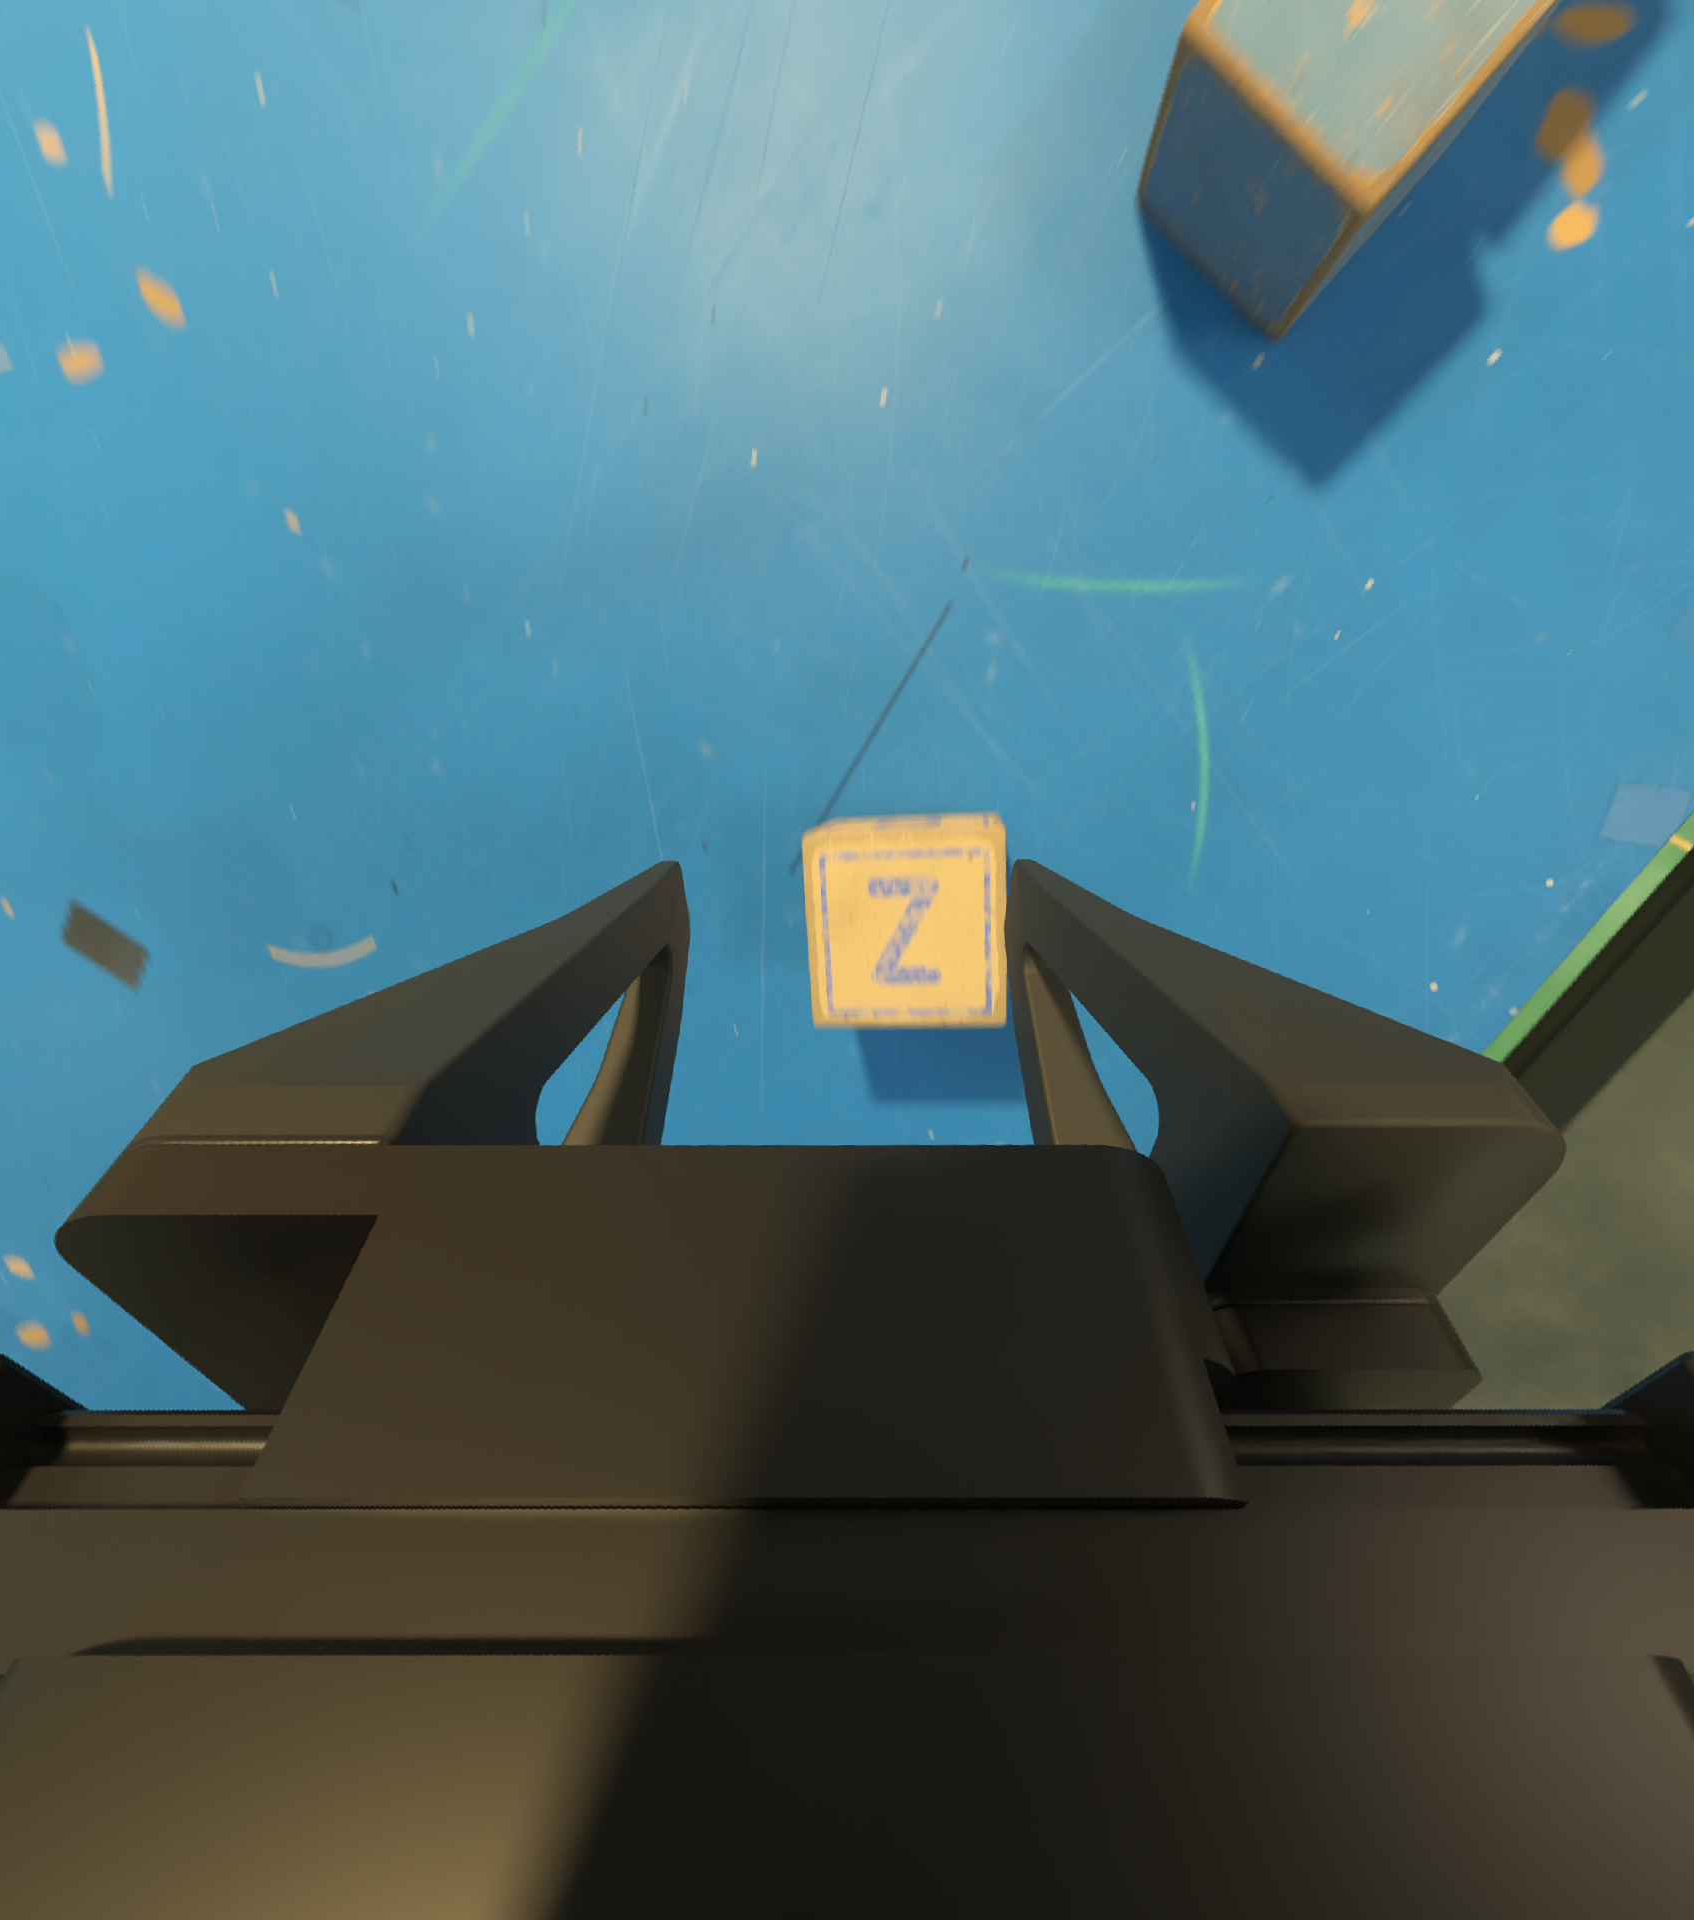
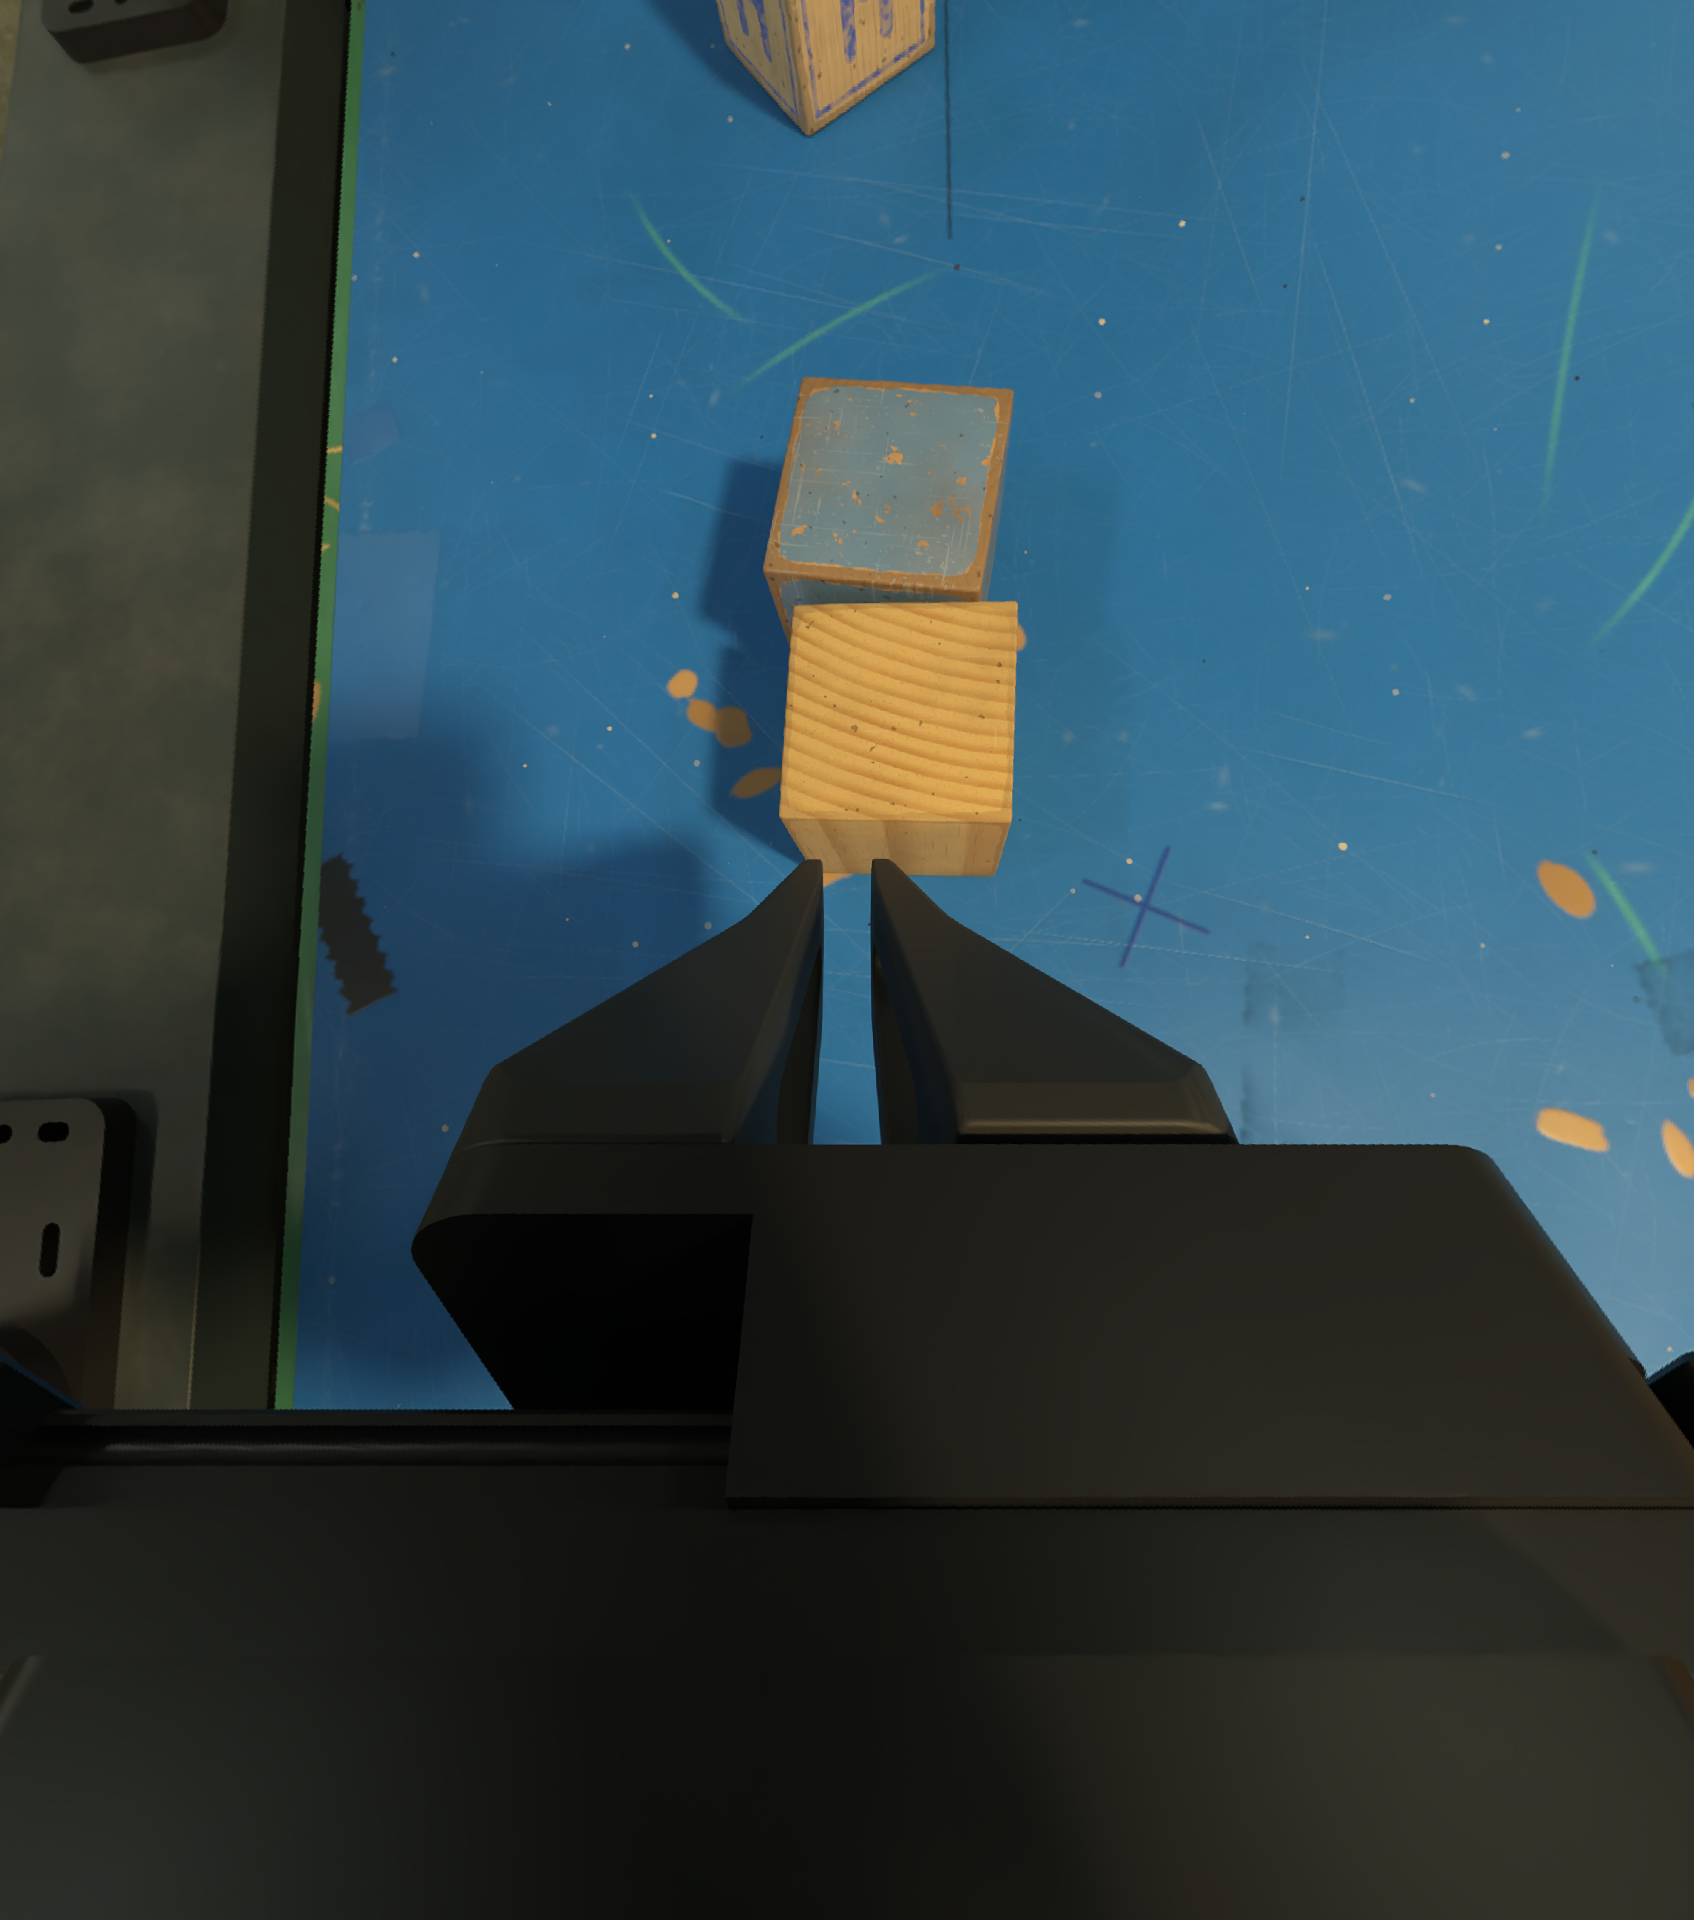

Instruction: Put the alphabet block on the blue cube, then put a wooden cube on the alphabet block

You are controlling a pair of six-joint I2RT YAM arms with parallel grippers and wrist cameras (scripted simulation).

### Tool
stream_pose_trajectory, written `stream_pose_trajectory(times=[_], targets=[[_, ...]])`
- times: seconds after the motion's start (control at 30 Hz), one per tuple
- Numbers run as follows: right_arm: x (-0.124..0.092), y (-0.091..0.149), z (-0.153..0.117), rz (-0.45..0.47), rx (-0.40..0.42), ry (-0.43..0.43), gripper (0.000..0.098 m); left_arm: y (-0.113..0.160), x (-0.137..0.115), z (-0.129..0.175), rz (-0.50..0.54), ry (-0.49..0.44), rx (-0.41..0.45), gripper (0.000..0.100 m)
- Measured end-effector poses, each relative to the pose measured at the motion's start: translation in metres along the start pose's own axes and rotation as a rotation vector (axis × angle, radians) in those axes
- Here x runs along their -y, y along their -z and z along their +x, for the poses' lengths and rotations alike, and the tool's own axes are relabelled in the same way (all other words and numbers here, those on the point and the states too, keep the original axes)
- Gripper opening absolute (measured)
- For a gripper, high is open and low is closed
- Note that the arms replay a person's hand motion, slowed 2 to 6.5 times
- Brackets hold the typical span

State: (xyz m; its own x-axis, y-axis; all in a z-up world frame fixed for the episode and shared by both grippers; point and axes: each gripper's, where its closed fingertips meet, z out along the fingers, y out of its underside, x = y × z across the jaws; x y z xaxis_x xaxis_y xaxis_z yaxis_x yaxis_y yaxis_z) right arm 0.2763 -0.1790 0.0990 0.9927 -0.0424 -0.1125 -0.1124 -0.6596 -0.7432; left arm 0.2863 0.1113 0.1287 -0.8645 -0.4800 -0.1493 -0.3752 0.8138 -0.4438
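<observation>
In the left wrist view the alphabet block [image 1: 905, 920], pale wood with blue print, sits on the blue table between my left gripper's [image 1: 851, 883] open fingers, close against the right finger. The worn blue cube [image 1: 1321, 135] stands at the far upper right. In the right wrist view my right gripper [image 2: 848, 868] is shut and empty, its tips at the near edge of the plain wooden cube [image 2: 900, 717]. The blue cube [image 2: 890, 488] stands right behind the wooden cube. The alphabet block [image 2: 822, 52] shows at the top edge.
The blue table top [image 2: 1342, 520] is scratched and flecked with orange. Its green-trimmed edge and a dark grey frame [image 2: 147, 623] run along the left of the right wrist view; the same edge [image 1: 1653, 914] shows at the right in the left wrist view. A metal bracket [image 2: 1, 1216] sits on the frame.
</observation>
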Motion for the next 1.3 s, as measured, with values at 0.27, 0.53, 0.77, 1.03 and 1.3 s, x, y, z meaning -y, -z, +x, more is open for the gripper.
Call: stream_pose_trajectory(times=[0.27, 0.53, 0.77, 1.03, 1.3], targets=[[-0.003, 0.005, 0.003, 0.0, -0.013, -0.009, 0.0082, -0.001, -0.032, 0.004, -0.17, 0.15, -0.006, 0.051], [-0.003, 0.011, 0.003, 0.016, -0.019, -0.013, 0.0083, -0.021, -0.043, 0.006, -0.248, 0.156, -0.033, 0.052], [-0.004, 0.013, 0.004, 0.02, -0.022, -0.018, 0.0084, -0.04, -0.05, 0.012, -0.338, 0.153, -0.08, 0.057], [-0.007, 0.012, 0.005, 0.0, -0.025, -0.026, 0.0095, -0.053, -0.053, 0.017, -0.427, 0.117, -0.091, 0.061], [-0.007, 0.005, 0.006, -0.039, -0.037, -0.019, 0.0144, -0.062, -0.052, 0.022, -0.461, 0.106, -0.106, 0.068]])
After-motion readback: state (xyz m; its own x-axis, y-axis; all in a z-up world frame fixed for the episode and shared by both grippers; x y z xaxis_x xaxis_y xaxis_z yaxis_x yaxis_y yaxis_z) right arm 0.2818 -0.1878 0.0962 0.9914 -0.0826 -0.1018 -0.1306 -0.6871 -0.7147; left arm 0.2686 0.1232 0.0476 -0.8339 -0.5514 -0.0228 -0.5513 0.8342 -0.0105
